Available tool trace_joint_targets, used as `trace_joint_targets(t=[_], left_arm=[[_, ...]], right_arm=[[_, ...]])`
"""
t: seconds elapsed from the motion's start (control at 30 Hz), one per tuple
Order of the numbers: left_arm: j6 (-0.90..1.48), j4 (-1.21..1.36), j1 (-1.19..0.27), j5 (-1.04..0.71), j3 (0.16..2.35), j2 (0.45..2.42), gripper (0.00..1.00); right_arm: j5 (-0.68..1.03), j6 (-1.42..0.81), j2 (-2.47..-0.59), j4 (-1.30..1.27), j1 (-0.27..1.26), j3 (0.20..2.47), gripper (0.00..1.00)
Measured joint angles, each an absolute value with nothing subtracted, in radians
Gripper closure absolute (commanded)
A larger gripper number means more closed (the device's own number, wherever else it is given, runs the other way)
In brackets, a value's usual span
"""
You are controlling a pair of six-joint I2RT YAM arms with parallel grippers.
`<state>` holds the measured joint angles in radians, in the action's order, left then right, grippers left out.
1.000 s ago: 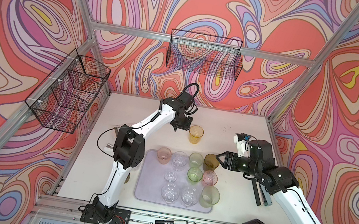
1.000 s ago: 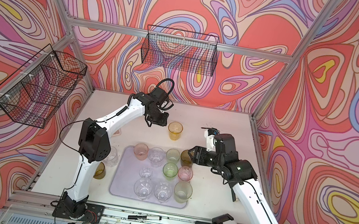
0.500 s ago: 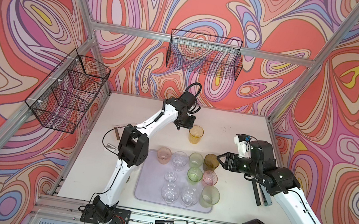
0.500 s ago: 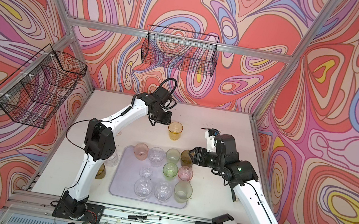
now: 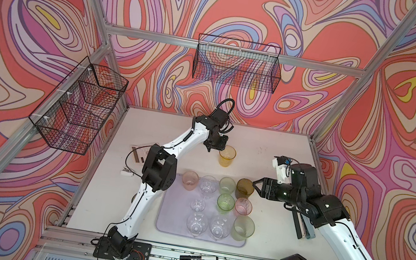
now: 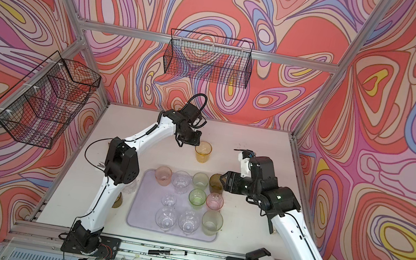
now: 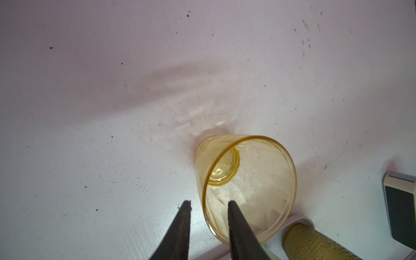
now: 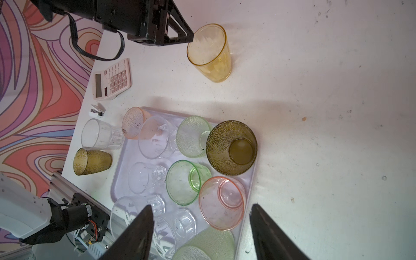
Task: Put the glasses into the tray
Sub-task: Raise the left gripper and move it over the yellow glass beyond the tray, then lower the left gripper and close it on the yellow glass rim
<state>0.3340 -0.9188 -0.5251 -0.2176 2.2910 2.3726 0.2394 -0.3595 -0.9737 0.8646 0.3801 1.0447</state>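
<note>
Most glasses point(image 5: 225, 203) stand in the tray point(image 5: 172, 225). The amber glass point(image 5: 226, 155) stands apart on the surface point(image 5: 269, 153) behind it. My left claw point(image 7: 209, 203) straddles its rim, one finger inside, one outside, parted and not pinching. My right claw point(image 5: 256, 187) gapes empty, just beside the olive glass point(image 5: 244, 188) at the tray's far right corner.

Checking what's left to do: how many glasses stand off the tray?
3. A yellow glass at the left gripper's tips; a clear glass and a brown glass on the table beside the tray's left edge. Others may be hidden.
</note>
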Motion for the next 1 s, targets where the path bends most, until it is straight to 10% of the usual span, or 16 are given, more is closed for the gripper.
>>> trace_joint_targets(t=[1.0], left_arm=[[0.352,-0.921,-0.531,-0.201,2.328,2.43,0.82]], right_arm=[[0.232,-0.357,-0.97,0.886,0.38,1.048,0.29]])
